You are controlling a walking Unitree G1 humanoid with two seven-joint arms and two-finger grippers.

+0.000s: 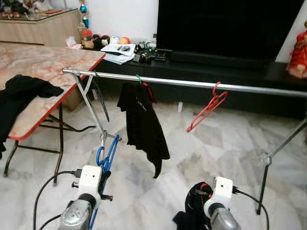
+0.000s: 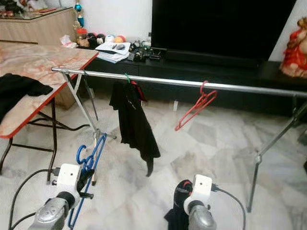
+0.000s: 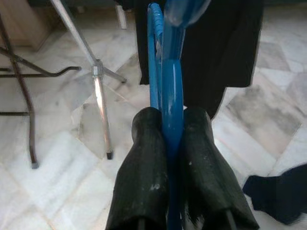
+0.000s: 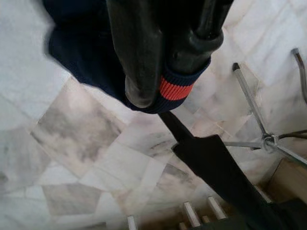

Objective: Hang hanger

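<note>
At the lower left of the head view, our left gripper [image 1: 102, 168] is clamped on a blue hanger [image 1: 107, 154], its hook curling up well below the metal rail [image 1: 192, 83] of a clothes rack that crosses the middle of the frame. At the lower right, our right gripper [image 4: 158, 91] is pinched on a dark garment [image 1: 194, 207] with a red-striped cuff. On the rail already hang a black shirt [image 1: 141, 124] left of centre and an empty red hanger [image 1: 207, 111] right of centre. A marble-topped surface [image 1: 45, 67] at the upper left carries more black clothing [image 1: 21, 96]. We judge the hanger is still being carried; the next move calls for lifting its hook over a free stretch of rail. The left wrist view shows the fingers [image 3: 144, 167] tight on both sides of the blue plastic, which the head view cannot confirm; the right wrist view shows the cuff caught between the fingers.
</note>
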